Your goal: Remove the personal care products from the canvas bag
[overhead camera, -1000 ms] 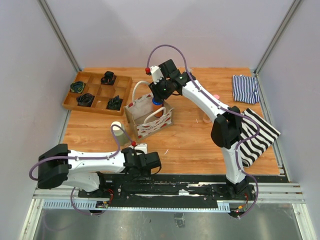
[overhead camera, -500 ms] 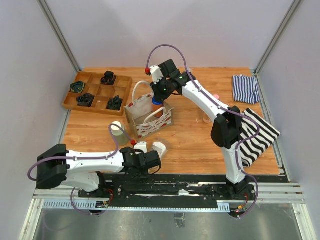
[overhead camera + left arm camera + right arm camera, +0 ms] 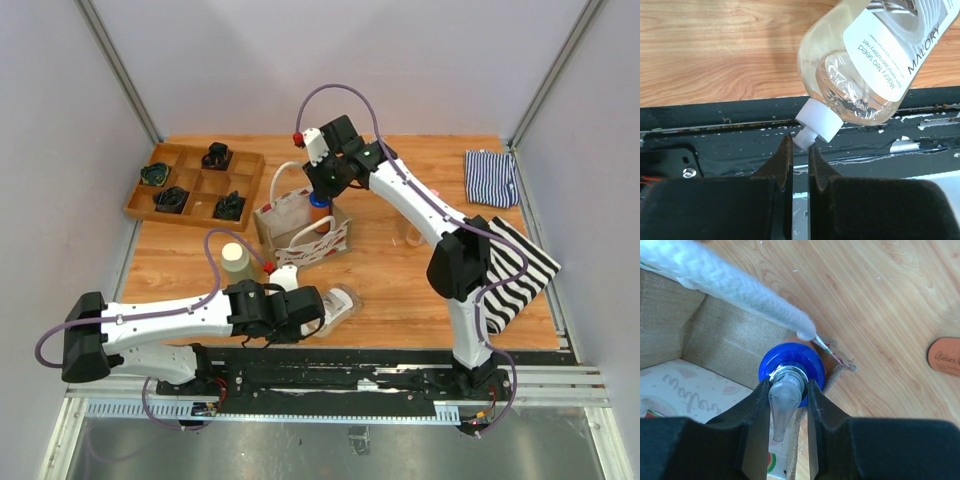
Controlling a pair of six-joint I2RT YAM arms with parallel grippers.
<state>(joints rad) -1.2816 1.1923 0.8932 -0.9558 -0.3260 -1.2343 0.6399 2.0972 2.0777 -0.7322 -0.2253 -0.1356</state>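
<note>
The tan canvas bag [image 3: 292, 232] stands mid-table; its inside shows in the right wrist view [image 3: 705, 335]. My right gripper [image 3: 322, 188] [image 3: 786, 386] is shut on the grey pump head of an orange-brown bottle with a blue cap [image 3: 319, 206] [image 3: 812, 365], which stands in the bag's far right corner under a white handle [image 3: 740, 287]. My left gripper [image 3: 316, 304] [image 3: 800, 142] is shut on the white nozzle of a clear bottle [image 3: 342, 302] [image 3: 875, 55] held above the table near the front edge. A cream-capped bottle [image 3: 236, 262] stands left of the bag.
A compartmented wooden tray [image 3: 138, 195] with small black objects sits at the back left. A black-and-white striped cloth [image 3: 520, 265] lies at the right, a blue-striped folded cloth [image 3: 490, 177] at the back right. A tan oval tag [image 3: 945, 356] lies on the wood.
My left arm rose with the clear bottle, which is now held above the table. My right gripper rose slightly with the pump bottle; the bag shifted a little.
</note>
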